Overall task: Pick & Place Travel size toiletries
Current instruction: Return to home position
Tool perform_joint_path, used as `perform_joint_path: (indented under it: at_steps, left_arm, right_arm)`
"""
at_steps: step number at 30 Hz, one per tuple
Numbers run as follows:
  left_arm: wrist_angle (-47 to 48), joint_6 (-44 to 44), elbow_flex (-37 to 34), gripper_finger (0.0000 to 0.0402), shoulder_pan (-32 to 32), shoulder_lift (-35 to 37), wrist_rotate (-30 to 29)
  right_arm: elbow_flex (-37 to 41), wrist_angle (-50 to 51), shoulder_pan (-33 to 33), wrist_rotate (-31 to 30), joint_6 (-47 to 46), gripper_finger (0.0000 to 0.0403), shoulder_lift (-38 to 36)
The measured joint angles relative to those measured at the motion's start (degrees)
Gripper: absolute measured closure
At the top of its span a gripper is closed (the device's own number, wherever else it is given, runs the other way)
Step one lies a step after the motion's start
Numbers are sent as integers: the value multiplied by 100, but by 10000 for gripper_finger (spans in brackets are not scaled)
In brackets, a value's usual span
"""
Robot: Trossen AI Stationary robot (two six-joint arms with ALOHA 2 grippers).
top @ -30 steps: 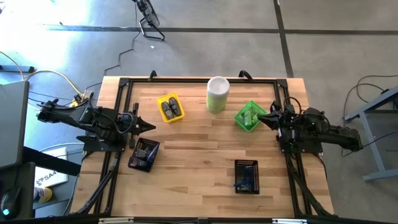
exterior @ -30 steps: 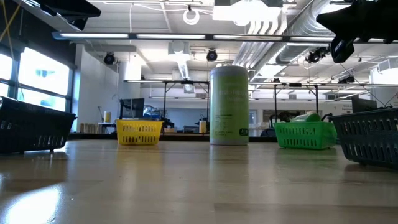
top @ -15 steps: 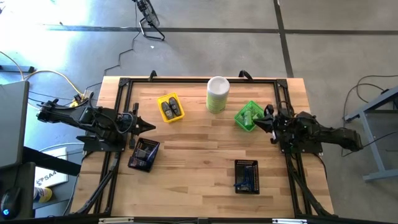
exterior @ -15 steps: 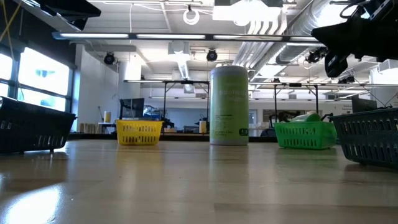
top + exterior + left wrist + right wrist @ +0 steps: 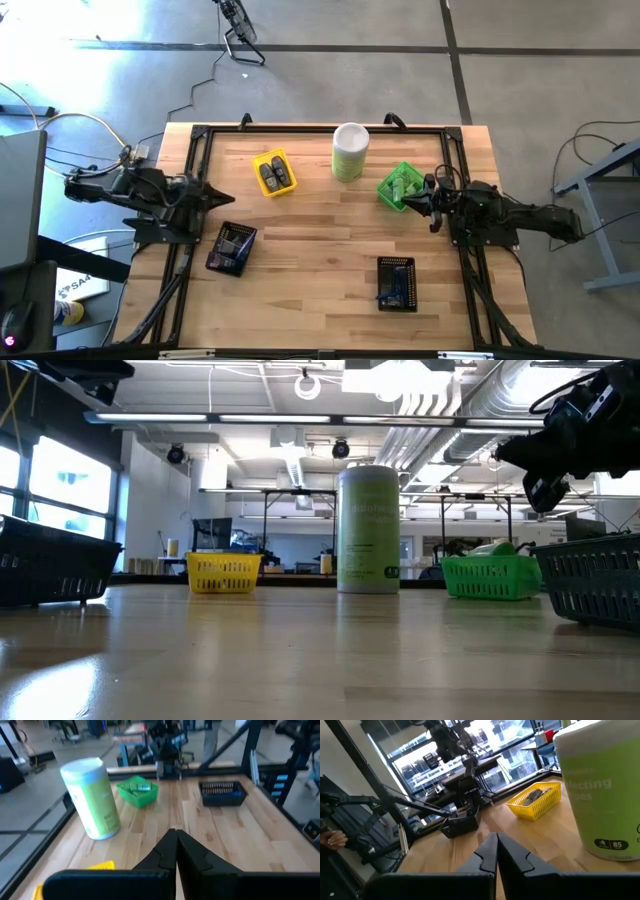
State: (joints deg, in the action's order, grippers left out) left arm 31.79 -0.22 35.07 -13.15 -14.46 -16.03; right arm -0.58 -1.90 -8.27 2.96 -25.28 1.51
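the green bottles (image 5: 401, 185) lie in the green tray (image 5: 386, 191), just beside the pale-green canister (image 5: 350, 151) on the right arm's side. the dark grey pieces (image 5: 272, 174) sit in the yellow tray (image 5: 260, 160), near the canister on the left arm's side. farther from the canister, toward the front of the table (image 5: 320, 235), are two black mesh trays. the left black tray (image 5: 222, 262) holds dark and purplish items (image 5: 236, 244), and the right black tray (image 5: 397, 264) holds blue items (image 5: 394, 288); what each item is cannot be told. the canister stands upright with its white lid on, at the middle of the table's back edge.

the right gripper (image 5: 411, 203) hangs just past the green tray, on the side away from the canister, its tip well above the tray's rim. its fingers (image 5: 512, 851) are pressed together with nothing between them. the left gripper (image 5: 226, 198) is well apart from the canister, beyond the yellow tray at the table's left edge. its fingers (image 5: 161, 851) are likewise clenched on nothing.
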Motion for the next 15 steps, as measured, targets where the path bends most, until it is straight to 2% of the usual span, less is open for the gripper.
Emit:
perform_joint_path:
  at_steps: [6,15]
  left_arm:
    - [90,175,0,401,0,666,1]
    - [475,150,0,401,0,1130,70]
  right_arm:
    - [0,-1,0,7,2,399,3]
    - [2,-1,0,12,2,399,3]
